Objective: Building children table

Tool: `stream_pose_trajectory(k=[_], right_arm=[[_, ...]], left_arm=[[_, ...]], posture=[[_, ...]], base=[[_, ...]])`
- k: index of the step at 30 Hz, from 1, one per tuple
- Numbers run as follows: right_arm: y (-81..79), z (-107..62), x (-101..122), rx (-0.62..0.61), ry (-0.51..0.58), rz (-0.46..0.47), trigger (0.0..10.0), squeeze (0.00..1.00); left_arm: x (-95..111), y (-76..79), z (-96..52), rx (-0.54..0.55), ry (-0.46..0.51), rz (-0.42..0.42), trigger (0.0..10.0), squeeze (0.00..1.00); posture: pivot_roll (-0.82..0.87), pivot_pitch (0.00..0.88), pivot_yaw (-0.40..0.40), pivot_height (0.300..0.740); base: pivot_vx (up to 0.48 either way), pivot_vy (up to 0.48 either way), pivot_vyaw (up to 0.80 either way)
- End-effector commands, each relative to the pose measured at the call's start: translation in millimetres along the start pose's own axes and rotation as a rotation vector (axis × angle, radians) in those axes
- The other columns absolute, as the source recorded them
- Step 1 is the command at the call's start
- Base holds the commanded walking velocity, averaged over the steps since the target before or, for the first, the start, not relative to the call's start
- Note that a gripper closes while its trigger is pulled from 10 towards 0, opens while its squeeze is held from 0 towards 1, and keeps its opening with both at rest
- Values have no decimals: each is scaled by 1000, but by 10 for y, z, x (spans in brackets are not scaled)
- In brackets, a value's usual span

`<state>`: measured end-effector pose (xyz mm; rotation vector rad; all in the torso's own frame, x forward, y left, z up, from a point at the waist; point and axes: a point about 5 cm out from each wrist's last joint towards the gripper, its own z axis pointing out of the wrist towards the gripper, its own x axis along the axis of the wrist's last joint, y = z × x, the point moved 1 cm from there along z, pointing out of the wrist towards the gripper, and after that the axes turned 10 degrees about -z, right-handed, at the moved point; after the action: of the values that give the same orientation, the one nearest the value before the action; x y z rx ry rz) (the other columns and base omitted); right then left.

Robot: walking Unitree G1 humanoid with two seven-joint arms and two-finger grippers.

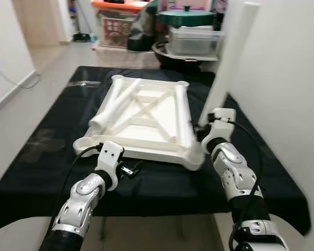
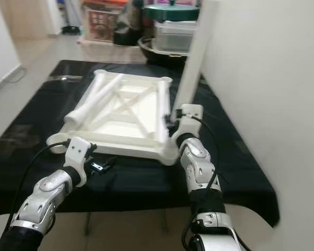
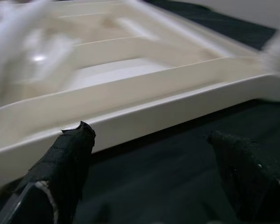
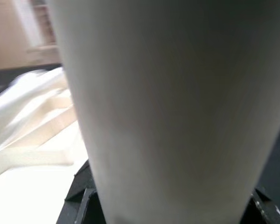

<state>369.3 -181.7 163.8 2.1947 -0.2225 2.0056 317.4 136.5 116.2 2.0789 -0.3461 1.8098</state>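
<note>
— Where's the white tabletop?
— Lying upside down on the black-draped counter, ribbed underside up, two loose white legs resting across its left half.

— And the right arm's pose?
— Bent at the elbow, forearm reaching forward and up along the tabletop's right edge, near the front right corner socket. Right pincer clamped round the lower end of a third white leg, fingers dark on either side of it in the wrist view. Leg held nearly upright, leaning slightly right, its base just beside the tabletop's right rim.

— Left arm?
— Stretched forward low over the counter, wrist level, just short of the tabletop's near rim. Left pincer spread wide and holding nothing; both black fingertips apart over the dark cloth, pointing at the rim's side wall.

— Anything beyond the counter?
— Storage boxes and a green lidded pot on top of a clear plastic one; pale wall to the right.
</note>
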Motion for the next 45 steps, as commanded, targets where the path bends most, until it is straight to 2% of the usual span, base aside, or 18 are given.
stream_pose_trajectory(k=[1,4,5,6,10,11,15,16,21,23,24,26,28,34,37,43,44,45], right_arm=[[140,-79,-299,-136,-155,15,0,0],[-115,-229,-228,-88,-116,-3,0,0],[-225,-252,-232,-38,-121,-8,2667,0],[-350,-276,-214,32,-116,-10,10000,0],[-478,-285,-135,123,-70,-12,10000,0],[-466,-250,-8,156,2,-7,10000,1000],[-451,-210,103,214,38,12,10000,1000],[-454,-191,158,282,58,33,10000,0],[-454,-241,303,610,150,46,10000,0],[-413,-319,96,807,140,-98,10000,0],[-393,-316,48,831,124,-116,7490,0],[-383,-312,28,841,114,-119,7490,0],[-344,-247,-42,823,90,-130,0,0],[-180,-22,-139,571,8,-62,0,0],[116,111,-277,154,-113,16,0,0],[227,-75,-502,-122,-238,34,0,0],[72,-136,-476,-52,-224,-11,3686,0],[-127,-188,-374,69,-150,-65,10000,0]], left_arm=[[6,18,-3,-4,-2,13,10000,0],[24,33,6,-6,5,12,10000,0],[20,37,8,-6,4,12,10000,0],[14,41,11,-6,3,12,10000,0],[6,44,13,-7,2,11,10000,0],[1,46,13,-8,1,9,10000,0],[11,41,5,-9,4,7,10000,0],[11,26,4,-5,4,7,10000,0],[18,14,11,-5,5,5,10000,0],[7,42,27,-14,0,12,10000,0],[8,42,32,-14,1,12,10000,0],[11,40,35,-13,1,12,10000,0],[19,45,47,-11,5,10,10000,0],[12,68,35,-12,7,8,10000,0],[-3,39,13,-2,2,9,10000,0],[0,29,1,-3,0,15,10000,0],[1,33,8,-4,0,14,10000,0],[2,50,23,-11,1,13,10000,0]], posture=[[75,0,-108,740],[76,0,-108,740],[76,0,-108,740],[73,0,-107,740],[70,0,-106,740],[65,0,-105,740],[68,0,-109,740],[68,0,-111,740],[58,0,-103,740],[61,0,-104,740],[59,0,-104,740],[59,0,-104,740],[56,0,-105,740],[73,0,-114,740],[77,0,-114,740],[77,0,-111,740],[67,0,-104,740],[65,0,-101,740]], base=[[0,0,0],[0,0,0],[0,0,0],[0,0,0],[0,0,0],[0,0,0],[0,0,0],[0,0,0],[0,0,0],[0,0,0],[0,0,0],[0,0,0],[0,0,0],[0,0,0],[0,0,0],[0,0,0],[0,0,0],[0,0,0]])
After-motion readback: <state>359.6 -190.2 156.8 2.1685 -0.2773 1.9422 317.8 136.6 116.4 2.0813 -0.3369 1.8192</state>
